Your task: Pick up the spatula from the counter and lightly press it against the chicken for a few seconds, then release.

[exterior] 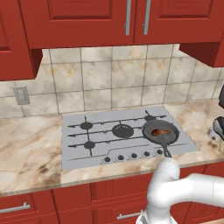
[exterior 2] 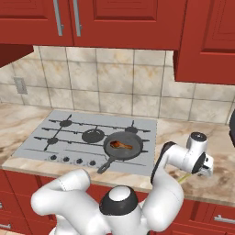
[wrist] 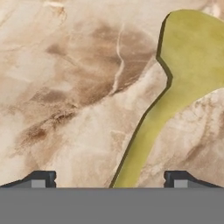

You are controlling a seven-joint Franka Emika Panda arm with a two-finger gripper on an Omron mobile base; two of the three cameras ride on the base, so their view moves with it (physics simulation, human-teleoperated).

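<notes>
My hand (wrist: 110, 179) low over the marble worktop (wrist: 65, 87), fingers wide apart, yellow-green spatula (wrist: 175, 87) lying flat between them, not gripped, chicken (exterior 2: 121, 146) in the pan (exterior 2: 133, 153)

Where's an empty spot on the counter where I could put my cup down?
The biggest bare patch is the marble counter left of the cooktop, below the wall outlet. The cooktop's left burners are bare too. It's crowded on the right: the pan holds chicken, and the open gripper hangs over the spatula.
</notes>
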